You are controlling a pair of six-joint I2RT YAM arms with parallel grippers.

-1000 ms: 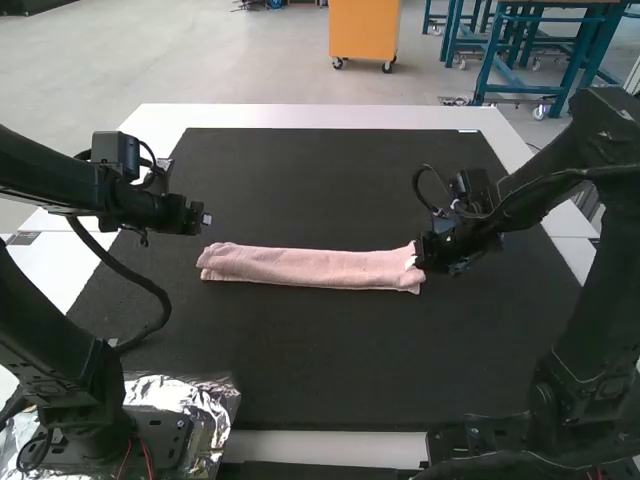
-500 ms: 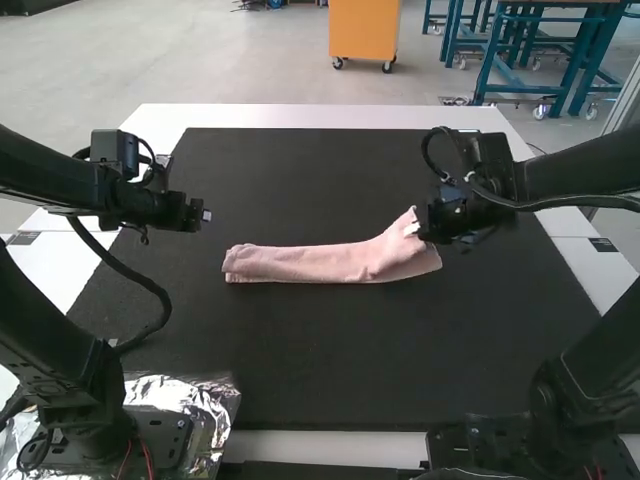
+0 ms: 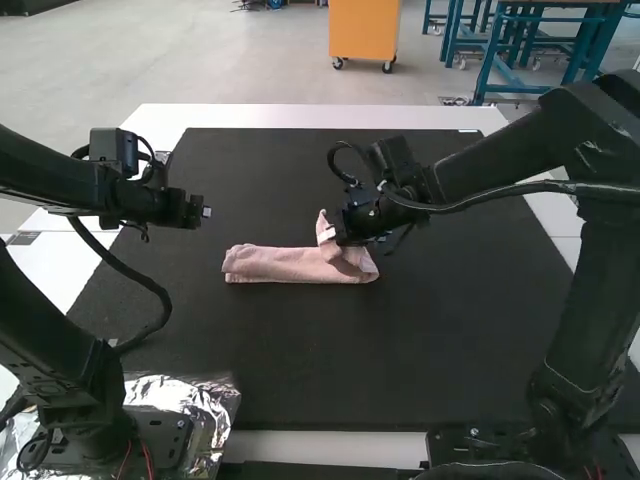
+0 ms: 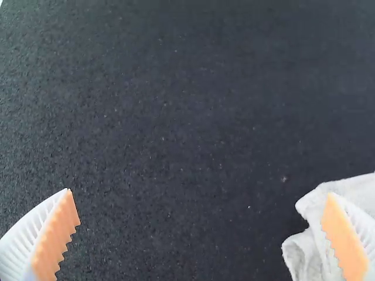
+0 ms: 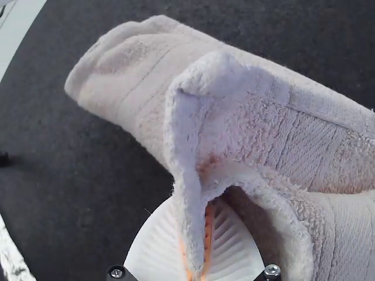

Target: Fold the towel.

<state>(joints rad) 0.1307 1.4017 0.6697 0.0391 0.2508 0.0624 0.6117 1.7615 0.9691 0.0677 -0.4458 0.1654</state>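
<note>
1. The right gripper [image 5: 205, 215] was closed on a fold of cloth at one end of the towel [image 3: 262, 265], its white ribbed fingers pressed together about it, orange pads just visible.
2. That pinched end stood raised and bent back over the strip, one corner upright, with a hollow loop of cloth beside the fingers.
3. The pile looked light, soft and limp, nothing fragile or slippery; a shallow pinch seemed enough, though the stacked layers could have slid apart or sprung open.
4. The fabric was pale pink terry, nubbly, crossed near the end by flatter woven bands and finished with a thick, rounded hem.
5. The rest lay as a narrow, layered strip near the middle of the dark, finely speckled mat [image 3: 300, 350]; its flat end probably needed no second hold.
6. The left gripper [image 4: 200, 193] was spread wide and held nothing, near that flat end.
</note>
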